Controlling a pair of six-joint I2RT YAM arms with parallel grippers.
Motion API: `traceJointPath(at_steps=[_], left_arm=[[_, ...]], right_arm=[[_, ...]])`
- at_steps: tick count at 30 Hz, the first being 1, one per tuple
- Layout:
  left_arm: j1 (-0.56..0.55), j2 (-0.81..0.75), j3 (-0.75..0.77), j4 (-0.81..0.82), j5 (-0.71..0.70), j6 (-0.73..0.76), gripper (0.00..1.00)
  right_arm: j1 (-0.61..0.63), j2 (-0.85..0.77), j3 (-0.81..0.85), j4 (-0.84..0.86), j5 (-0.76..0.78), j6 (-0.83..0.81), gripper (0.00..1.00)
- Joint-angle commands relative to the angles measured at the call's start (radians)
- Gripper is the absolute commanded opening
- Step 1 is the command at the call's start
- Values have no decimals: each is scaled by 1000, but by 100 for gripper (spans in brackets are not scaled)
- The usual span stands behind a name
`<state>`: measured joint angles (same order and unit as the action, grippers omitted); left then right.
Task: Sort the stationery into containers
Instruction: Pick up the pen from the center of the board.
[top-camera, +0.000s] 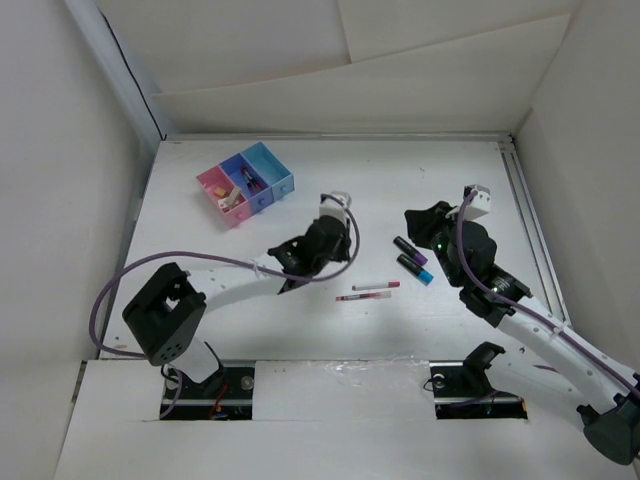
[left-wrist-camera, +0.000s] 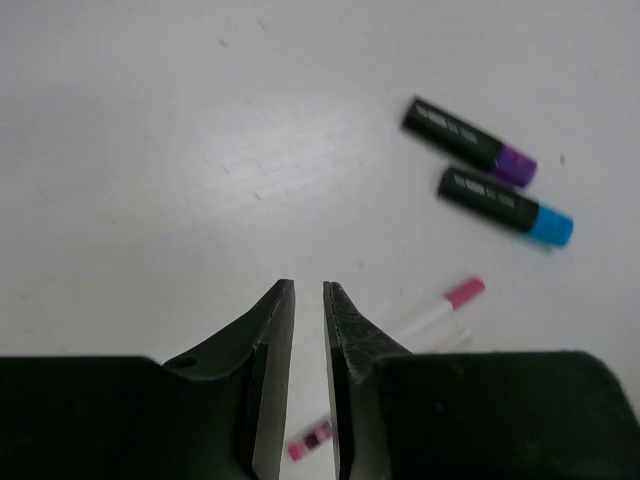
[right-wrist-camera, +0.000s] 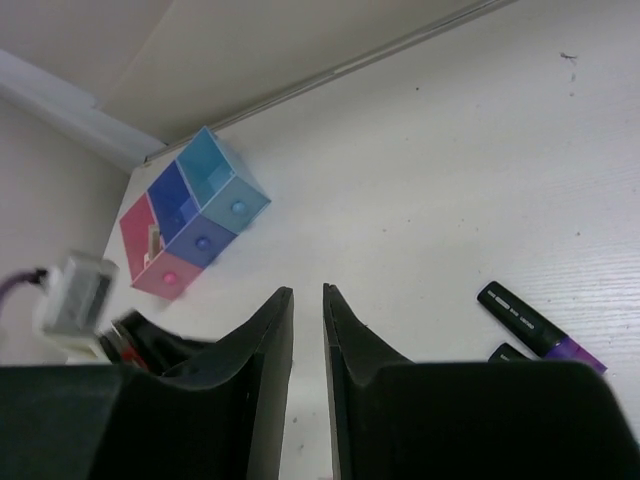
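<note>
My left gripper (left-wrist-camera: 308, 286), jaws nearly shut and empty, hovers beside the pink-white pens (left-wrist-camera: 436, 308) toward the table's near edge; next I'd open and lower onto one.

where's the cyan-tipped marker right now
In the top external view the cyan-tipped marker lies right of centre, just below the purple-tipped marker in the picture and right of the pens.

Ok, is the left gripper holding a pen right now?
No, the left gripper has its jaws nearly shut with nothing gripped between them, and the pink-capped pen lies on the table beside it.
</note>
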<state>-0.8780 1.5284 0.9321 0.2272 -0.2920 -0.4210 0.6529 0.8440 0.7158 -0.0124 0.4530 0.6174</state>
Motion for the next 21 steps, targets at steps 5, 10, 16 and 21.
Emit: traceJointPath(at_steps=[5, 10, 16, 21], left_arm=[[-170, -33, -59, 17, 83, 119, 15], [-242, 12, -50, -19, 53, 128, 15], [-251, 32, -72, -6, 105, 139, 22], [-251, 59, -72, -15, 137, 178, 32]], right_arm=[[-13, -16, 17, 49, 38, -5, 27], [-13, -16, 17, 49, 38, -15, 30], [-13, 6, 17, 49, 38, -15, 34], [-13, 6, 17, 49, 38, -15, 35]])
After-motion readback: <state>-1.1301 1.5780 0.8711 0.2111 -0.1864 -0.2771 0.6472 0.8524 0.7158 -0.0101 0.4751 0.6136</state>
